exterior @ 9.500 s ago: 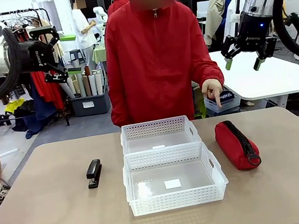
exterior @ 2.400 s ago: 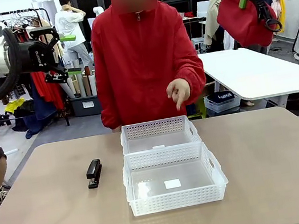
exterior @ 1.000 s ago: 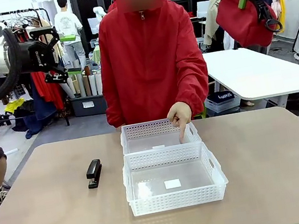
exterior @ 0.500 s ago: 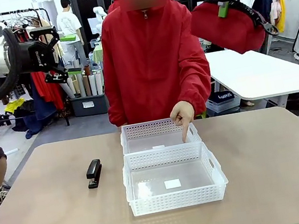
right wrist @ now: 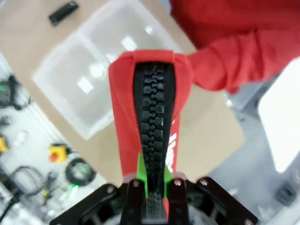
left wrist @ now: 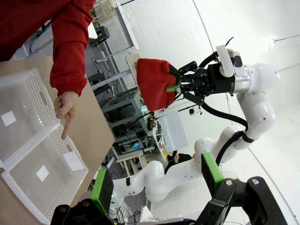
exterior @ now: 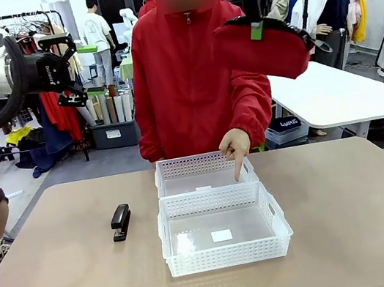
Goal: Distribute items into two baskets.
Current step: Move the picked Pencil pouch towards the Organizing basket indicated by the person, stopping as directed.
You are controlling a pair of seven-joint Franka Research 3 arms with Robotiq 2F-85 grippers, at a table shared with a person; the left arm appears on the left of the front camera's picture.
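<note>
High over the table's (exterior: 376,215) far side, right gripper (exterior: 256,25) clamps red pouch (exterior: 265,52) hanging just beneath; left gripper (exterior: 90,70) spread wide, far left.

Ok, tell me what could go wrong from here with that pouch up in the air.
1. The person's hand points into the far basket; lowering the red pouch there could strike it.
2. The right gripper pinches the pouch only along its zipper edge, high above the table; it might slip or swing.
3. Its black strap hangs loose and could snag the basket's lattice.
</note>
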